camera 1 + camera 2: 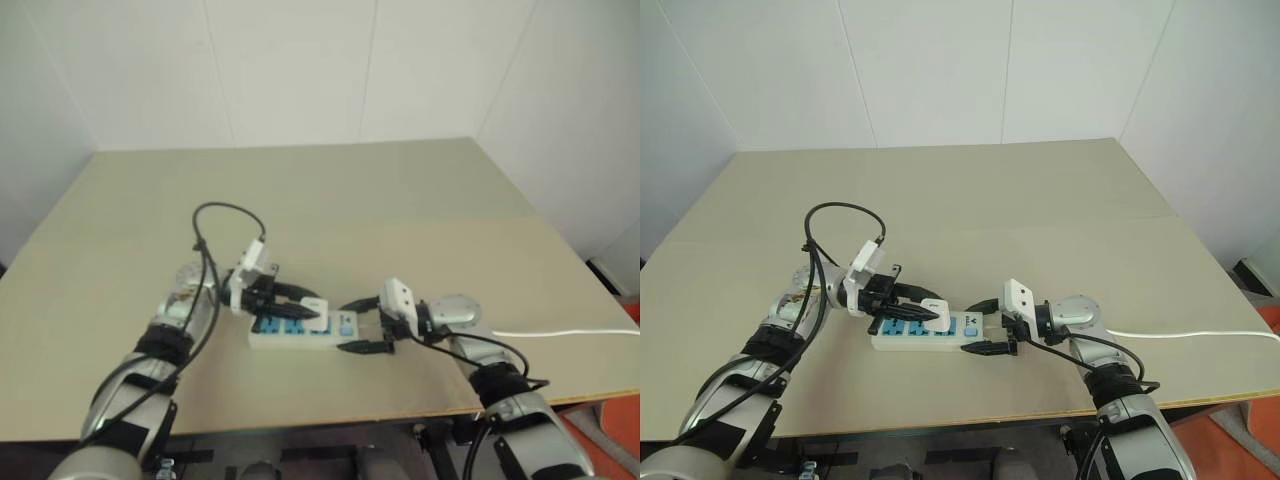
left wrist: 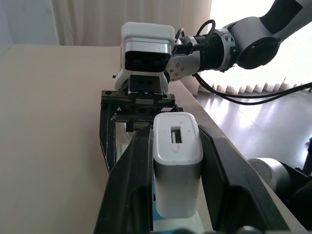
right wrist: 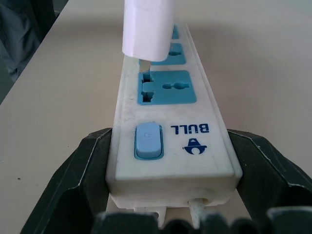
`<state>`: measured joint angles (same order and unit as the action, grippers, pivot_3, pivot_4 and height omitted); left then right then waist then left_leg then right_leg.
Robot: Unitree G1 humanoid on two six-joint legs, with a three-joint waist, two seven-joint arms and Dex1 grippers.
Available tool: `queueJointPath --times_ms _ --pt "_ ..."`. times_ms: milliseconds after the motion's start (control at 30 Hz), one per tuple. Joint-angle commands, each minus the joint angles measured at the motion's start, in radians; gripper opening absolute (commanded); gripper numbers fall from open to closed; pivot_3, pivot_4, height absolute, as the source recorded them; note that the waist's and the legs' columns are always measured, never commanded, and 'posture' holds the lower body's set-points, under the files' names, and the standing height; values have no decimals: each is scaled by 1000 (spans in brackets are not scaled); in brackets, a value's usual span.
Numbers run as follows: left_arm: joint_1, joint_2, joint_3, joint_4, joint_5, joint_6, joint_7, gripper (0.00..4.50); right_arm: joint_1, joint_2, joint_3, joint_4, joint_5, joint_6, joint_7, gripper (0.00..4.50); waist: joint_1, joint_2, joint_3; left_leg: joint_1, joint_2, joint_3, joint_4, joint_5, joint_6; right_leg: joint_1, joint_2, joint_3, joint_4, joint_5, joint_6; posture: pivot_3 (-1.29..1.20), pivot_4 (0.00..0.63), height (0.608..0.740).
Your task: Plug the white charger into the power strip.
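The power strip [image 1: 910, 340] lies on the tan table [image 1: 1040, 210], a white bar with blue socket faces and a blue switch [image 3: 147, 140]. My right gripper [image 1: 988, 325] is shut on the strip's switch end, with one black finger pressed on each long side. My left gripper [image 1: 920, 312] is shut on the white charger [image 2: 176, 161] and holds it upright just above the socket nearest the switch. In the right wrist view the white charger [image 3: 147, 27] hangs over that socket, and a metal prong beneath it reaches down to the slot.
The strip's thin white cord [image 1: 1200, 333] runs off to the right along the table near its front edge. White walls close the table's far side. Bare tabletop lies behind and to both sides of the strip.
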<state>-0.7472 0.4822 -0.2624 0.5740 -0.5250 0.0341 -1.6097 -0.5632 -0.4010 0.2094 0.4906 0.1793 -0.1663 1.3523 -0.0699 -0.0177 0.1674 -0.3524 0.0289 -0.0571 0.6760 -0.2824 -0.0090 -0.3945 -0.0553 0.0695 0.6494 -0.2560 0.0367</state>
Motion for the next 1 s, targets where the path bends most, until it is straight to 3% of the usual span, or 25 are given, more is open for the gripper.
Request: queueJointPath --times_ms 33,1000 --pt "-21 -9 14 -13 20 8 -5 993 18 2 28 -13 -18 5 7 3391 -1 0 0 0 0 0 0 0 0 0 0 0 0 0 0 0 150 740" --pt "-29 -68 26 86 188 -112 2 993 20 6 36 -7 -27 -7 -6 3391 1 0 0 4 0 0 0 0 0 5 0 0 -1 0 0 0 150 740"
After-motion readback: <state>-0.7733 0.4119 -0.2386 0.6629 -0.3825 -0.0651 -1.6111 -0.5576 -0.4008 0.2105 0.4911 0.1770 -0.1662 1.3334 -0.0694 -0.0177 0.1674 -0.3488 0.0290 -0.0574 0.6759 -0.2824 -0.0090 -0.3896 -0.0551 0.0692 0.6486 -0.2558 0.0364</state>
